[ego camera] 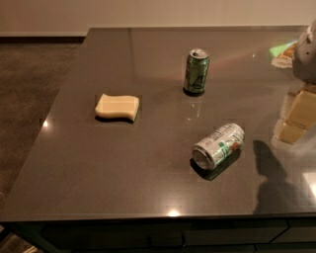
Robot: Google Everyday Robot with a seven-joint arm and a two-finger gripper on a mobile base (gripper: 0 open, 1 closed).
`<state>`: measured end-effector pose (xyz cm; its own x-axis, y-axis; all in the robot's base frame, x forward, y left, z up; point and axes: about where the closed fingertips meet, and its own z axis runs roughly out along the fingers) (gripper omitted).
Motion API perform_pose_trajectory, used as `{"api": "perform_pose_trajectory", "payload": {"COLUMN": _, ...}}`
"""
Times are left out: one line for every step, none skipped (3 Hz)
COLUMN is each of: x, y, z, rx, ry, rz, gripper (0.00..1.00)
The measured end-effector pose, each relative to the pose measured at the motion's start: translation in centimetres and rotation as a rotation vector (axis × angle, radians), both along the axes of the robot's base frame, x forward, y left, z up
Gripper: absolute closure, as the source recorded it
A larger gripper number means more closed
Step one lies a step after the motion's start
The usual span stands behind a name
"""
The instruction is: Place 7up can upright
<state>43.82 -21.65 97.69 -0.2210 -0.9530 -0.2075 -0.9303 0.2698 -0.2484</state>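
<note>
Camera view looks down across a dark table (98, 168) whose front edge runs along the bottom. Nearest me, right of centre, the 7up can (218, 146) lies on its side on the tabletop, not upright. Its round end faces the near left and its body points away to the far right, with green print and a small red spot showing on the silvery side. Just to its right a dark shadow (269, 173) falls on the surface, apart from the can. Farther back and to the left a pale yellow sponge (117, 107) sits flat on the table, well apart from the 7up can. Beyond that, near the middle, a green can (196, 71) stands upright, well apart from both. At the right edge I see pale yellow blocks (296, 118); I cannot tell what they are. Above them, at the far right, my gripper (308, 49) is mostly cut off by the edge, a grey shape over the table, well apart from the 7up can. It is released, not clenched. Carpet (34, 74) lies left of the table, and a light wall (148, 12) stands behind.
</note>
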Motion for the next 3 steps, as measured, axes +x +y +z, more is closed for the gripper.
{"api": "perform_pose_trajectory", "payload": {"x": 0.1, "y": 0.1, "z": 0.1, "rx": 0.000, "ry": -0.004, "rz": 0.004, "gripper": 0.00}}
{"api": "perform_pose_trajectory", "payload": {"x": 1.2, "y": 1.0, "z": -0.4, "rx": -0.001, "ry": -0.002, "rz": 0.078, "gripper": 0.00}}
{"api": "perform_pose_trajectory", "payload": {"x": 2.7, "y": 2.7, "z": -2.1, "rx": -0.021, "ry": 0.009, "rz": 0.221, "gripper": 0.00}}
